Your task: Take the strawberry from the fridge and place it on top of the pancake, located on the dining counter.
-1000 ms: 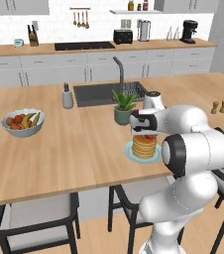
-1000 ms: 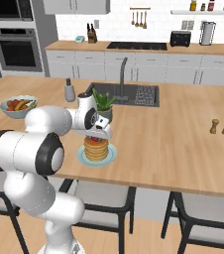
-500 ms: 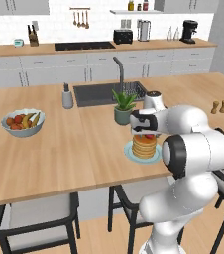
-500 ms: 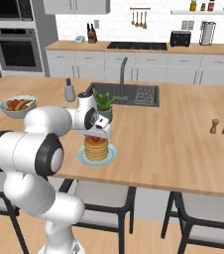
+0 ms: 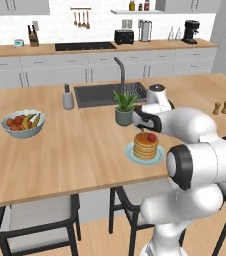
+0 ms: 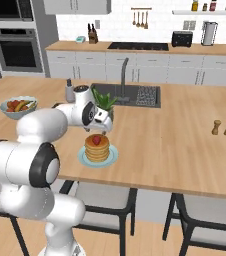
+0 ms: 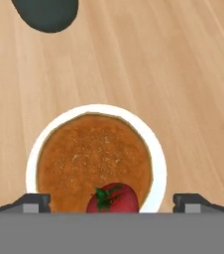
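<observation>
I am steering a white robot arm at a long light wood dining counter (image 5: pixel 60 155) in a rendered kitchen. The strawberry (image 7: pixel 113 199), small and dark red with a green leafy cap, sits on top of the pancake (image 7: pixel 91 156), a short stack of golden-brown discs on a pale plate (image 7: pixel 156 166). From the hand camera it lies toward the near edge of the stack rather than at its centre; the right base view shows the strawberry (image 6: pixel 97 140) resting on the top disc, which I judge is where the task wants it. The gripper (image 7: pixel 112 204) hangs just above the stack, pointing down. Its two dark fingertips (image 7: pixel 32 201) stand wide apart, one on each side of the plate, and neither touches the berry, so I read the pincer as spread wide and holding nothing. That spacing makes sense if the fruit is meant to stay put: with this much gap the fingers can lift straight up without nudging it off. In the left base view the hand sits between the pancake (image 5: pixel 146 145) and a small potted plant (image 5: pixel 124 107) just behind it, so I would avoid swinging backwards. A bowl of mixed fruit (image 5: pixel 23 123) stands well apart on the same counter.
</observation>
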Robot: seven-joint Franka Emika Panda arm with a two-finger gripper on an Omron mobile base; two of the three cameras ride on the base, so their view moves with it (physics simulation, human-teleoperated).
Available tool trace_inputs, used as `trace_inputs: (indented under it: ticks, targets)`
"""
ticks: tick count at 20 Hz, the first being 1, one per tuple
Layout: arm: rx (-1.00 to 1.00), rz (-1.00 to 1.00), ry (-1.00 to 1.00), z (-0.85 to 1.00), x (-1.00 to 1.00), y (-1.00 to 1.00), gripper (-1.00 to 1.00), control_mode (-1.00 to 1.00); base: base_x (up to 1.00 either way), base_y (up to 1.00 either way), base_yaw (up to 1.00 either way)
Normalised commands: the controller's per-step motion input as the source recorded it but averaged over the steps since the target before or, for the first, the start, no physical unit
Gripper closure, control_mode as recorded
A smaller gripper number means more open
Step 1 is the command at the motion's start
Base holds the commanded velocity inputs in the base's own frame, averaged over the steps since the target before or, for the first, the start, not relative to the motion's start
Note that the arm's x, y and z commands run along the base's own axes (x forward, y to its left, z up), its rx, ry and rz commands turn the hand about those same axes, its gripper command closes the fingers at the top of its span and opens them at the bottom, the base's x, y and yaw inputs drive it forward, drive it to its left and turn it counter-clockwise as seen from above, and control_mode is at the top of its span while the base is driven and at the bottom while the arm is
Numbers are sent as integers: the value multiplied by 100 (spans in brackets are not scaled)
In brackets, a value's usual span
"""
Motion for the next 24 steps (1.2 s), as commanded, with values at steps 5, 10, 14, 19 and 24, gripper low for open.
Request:
trace_inputs:
  ticks: [5,10,14,19,24]
  targets:
    - [0,4,-3,71,-47,33,-100,-100,0,0,0]
    - [2,9,-2,33,-99,71,-100,-100,0,0,0]
    - [0,10,-3,3,-100,100,-100,-100,0,0,0]
    - [0,10,-9,0,-100,90,-100,-100,0,0,0]
    - [1,10,-1,0,-100,78,-100,-100,0,0,0]
